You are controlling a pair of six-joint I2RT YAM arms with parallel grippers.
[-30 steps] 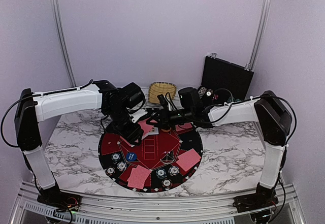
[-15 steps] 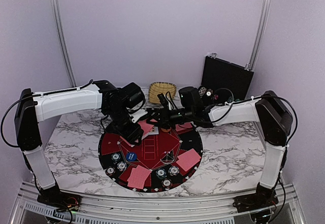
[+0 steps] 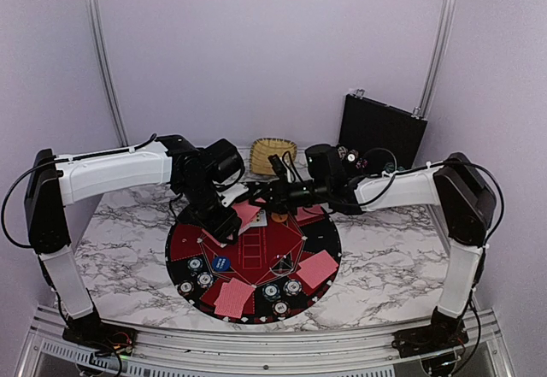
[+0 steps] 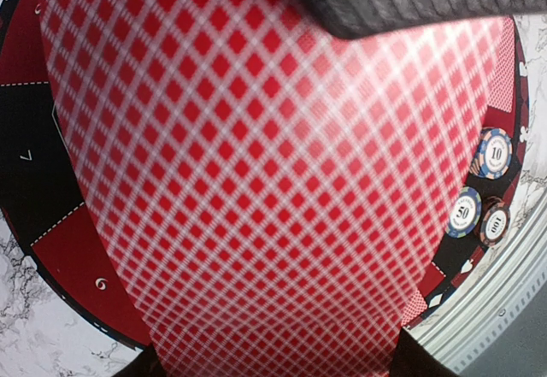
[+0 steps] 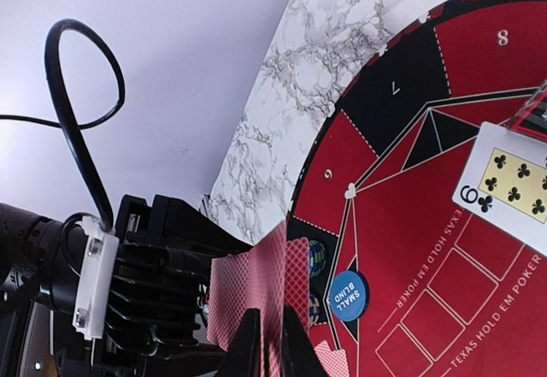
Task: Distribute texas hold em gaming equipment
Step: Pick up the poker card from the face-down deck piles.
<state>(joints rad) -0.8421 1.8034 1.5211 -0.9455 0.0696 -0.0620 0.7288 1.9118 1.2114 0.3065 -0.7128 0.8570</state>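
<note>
Step in hand, as I judge it: dealing one card off the deck. My left jaws are clenched on the deck of red-backed cards and hold it raised over the far left of the numbered mat. My right jaws stand narrow, one finger on each side of the edge of the outermost card. Whether the pinch has seated I cannot tell. The next move calls for a firm pinch on that card alone, then a straight draw clear of the deck to a seat lacking cards. Dealt cards, teal-and-white chips and the blue button disc lie on the mat, which rests on the tabletop.
</note>
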